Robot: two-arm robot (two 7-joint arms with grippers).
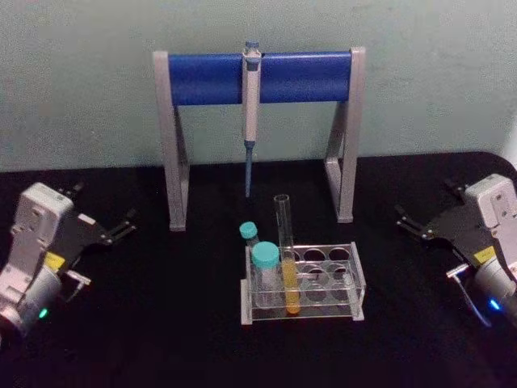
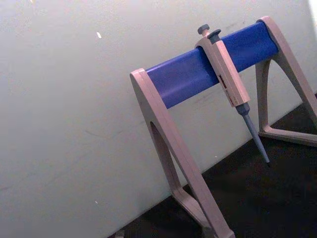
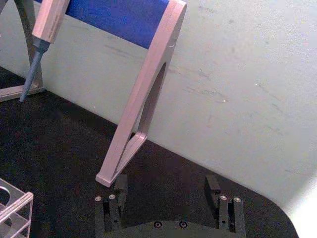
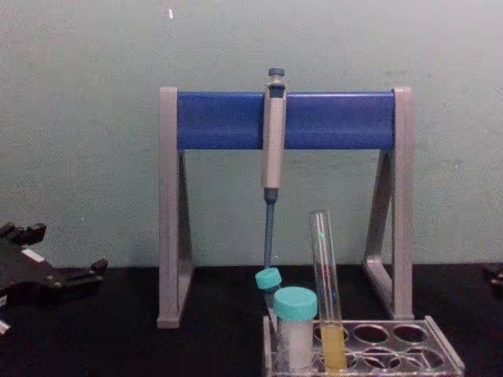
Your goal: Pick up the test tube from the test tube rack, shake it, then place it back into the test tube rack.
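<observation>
Pick-up is not yet starting: the test tube [image 1: 284, 242] is standing upright in the test tube rack [image 1: 356, 279], mid-worktop. Left claw [image 1: 125, 225] and right claw [image 1: 404, 222] are sitting spread, well apart at either side. Next, 1 claw needs to reach in and pinch the tube above the rack.

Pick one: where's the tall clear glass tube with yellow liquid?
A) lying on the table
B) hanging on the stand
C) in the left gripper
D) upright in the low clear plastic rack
D: the tall clear glass tube stands upright in the low clear plastic rack; left gripper and right gripper sit parked aside.
</observation>
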